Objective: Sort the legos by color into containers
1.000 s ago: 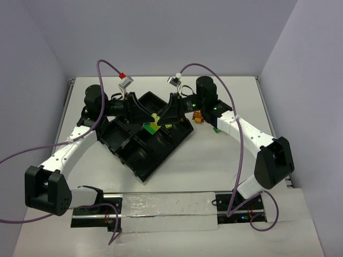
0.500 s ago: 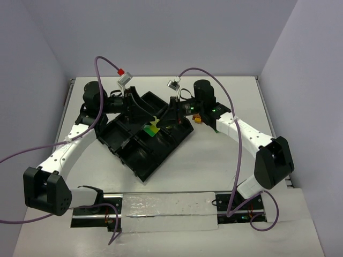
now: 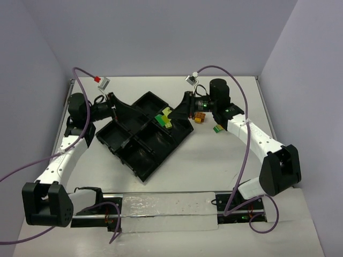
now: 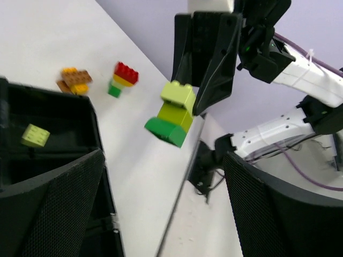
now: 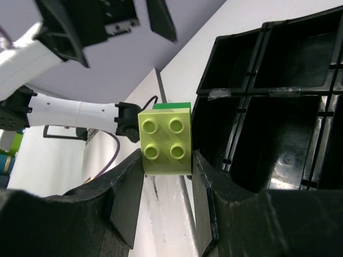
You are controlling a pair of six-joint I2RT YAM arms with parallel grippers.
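Note:
My right gripper [image 3: 172,115] is shut on a pale yellow-green lego [image 5: 165,140] with a green lego [image 5: 172,106] stuck to its far side. This stack [image 3: 164,119] hangs over the back right part of the black tray of containers [image 3: 142,160]. In the left wrist view the stack [image 4: 171,113] hangs from the right gripper [image 4: 199,101]. My left gripper [image 3: 128,111] stands open over the tray's back left part, nothing between its fingers [image 4: 53,203]. One pale yellow-green lego [image 4: 35,135] lies in a compartment.
Orange legos [image 4: 74,80] and a red, yellow and green stack [image 4: 122,79] lie on the white table right of the tray, shown as orange legos [image 3: 199,118] and a green lego [image 3: 217,128] from above. The tray [image 5: 278,69] fills the right of the right wrist view.
My left gripper has opened, let go of the lego stack and drawn back to the left. My right gripper has shifted slightly right and back with the stack still in it.

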